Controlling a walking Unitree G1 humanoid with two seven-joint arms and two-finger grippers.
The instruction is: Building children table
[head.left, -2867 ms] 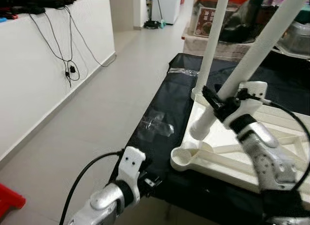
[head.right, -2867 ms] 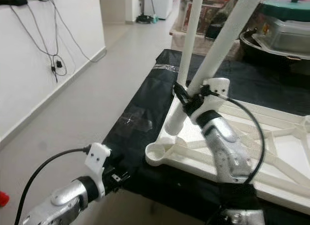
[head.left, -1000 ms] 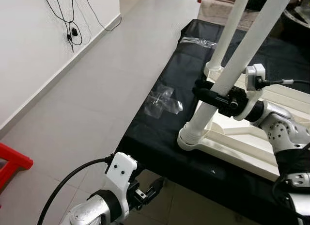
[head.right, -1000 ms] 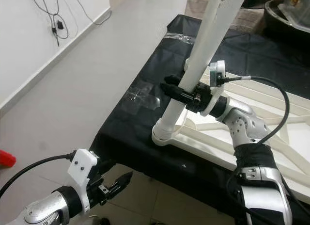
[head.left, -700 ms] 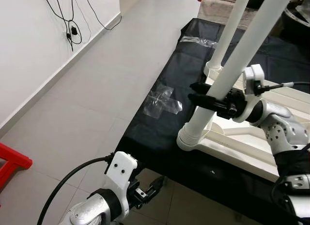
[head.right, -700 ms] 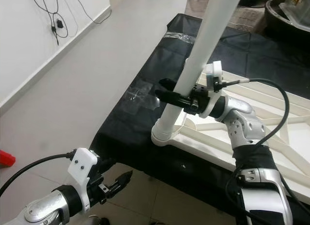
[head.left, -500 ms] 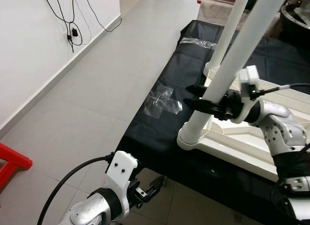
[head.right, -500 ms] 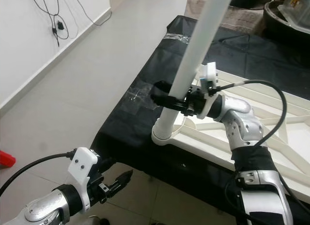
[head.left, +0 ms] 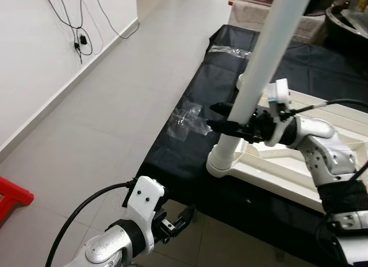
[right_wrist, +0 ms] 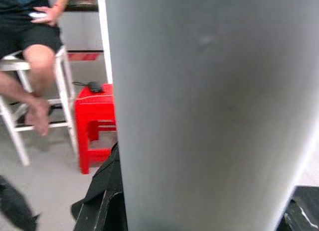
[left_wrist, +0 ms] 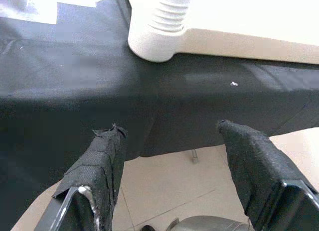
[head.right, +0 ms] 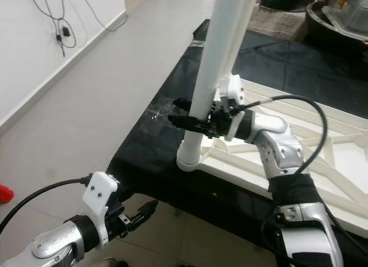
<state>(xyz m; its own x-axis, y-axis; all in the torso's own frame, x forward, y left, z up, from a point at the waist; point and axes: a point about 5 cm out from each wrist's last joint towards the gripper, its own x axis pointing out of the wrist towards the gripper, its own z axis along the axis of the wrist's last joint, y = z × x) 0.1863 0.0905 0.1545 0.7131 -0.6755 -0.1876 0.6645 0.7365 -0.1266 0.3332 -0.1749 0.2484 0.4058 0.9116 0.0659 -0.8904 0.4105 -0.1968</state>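
Between the right gripper's clamped fingers stands the white table leg, seated in the tabletop's corner socket

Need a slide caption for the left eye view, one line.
Right pincer clamps a white table leg standing in the corner socket of the upturned white tabletop on a black-covered bench; left pincer hangs open below.

black-covered table — white tabletop frame, clear tape patch

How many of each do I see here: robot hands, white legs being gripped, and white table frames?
Robot hands: 2, the left hand and the right hand
white leg gripped: 1
white table frame: 1
Total: 4
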